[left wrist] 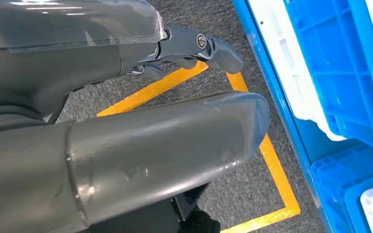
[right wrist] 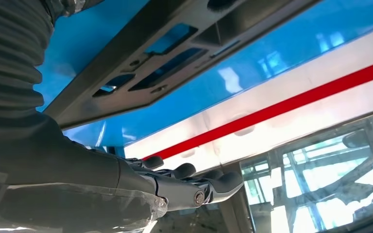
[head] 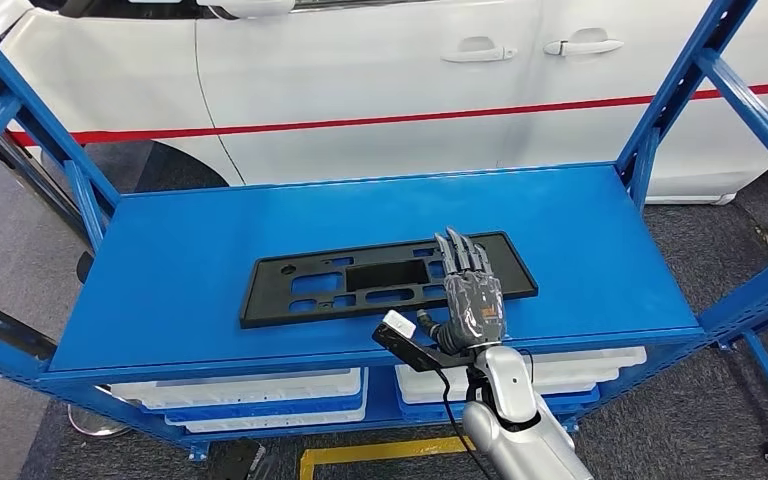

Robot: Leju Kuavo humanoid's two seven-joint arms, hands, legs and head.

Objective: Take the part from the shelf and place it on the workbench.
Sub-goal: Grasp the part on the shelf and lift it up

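One part: a flat black plastic panel (head: 385, 278) with several rectangular cut-outs is seen lying flat on the top of the shelf, roughly in the middle of it and slightly skewed to its front edge.
Shelf: a blue metal shelf (head: 210, 225) with slanted blue uprights is shown from the head view; its upper board carries the panel.
Right hand: the right hand (head: 470, 290) is stretched forward, palm down, over the right end of the panel; its fingers are held straight and slightly apart, with the fingertips lying over the panel's surface. Whether they press on it cannot be told. In the right wrist view the fingers (right wrist: 209, 187) are seen extended and nothing is clasped between them and the thumb.
Left hand: the left hand (left wrist: 126, 121) is seen in its wrist view hanging low beside the shelf, above grey carpet; the thumb and the dark fingers (left wrist: 209, 48) are apart and nothing is held.
Bins: blue and white storage bins (head: 260, 395) are stacked on the lower level under the board.
Floor: a yellow taped line (left wrist: 272, 160) is marked on the carpet.
Background: a white car (head: 380, 70) with a red stripe is parked just behind the shelf.
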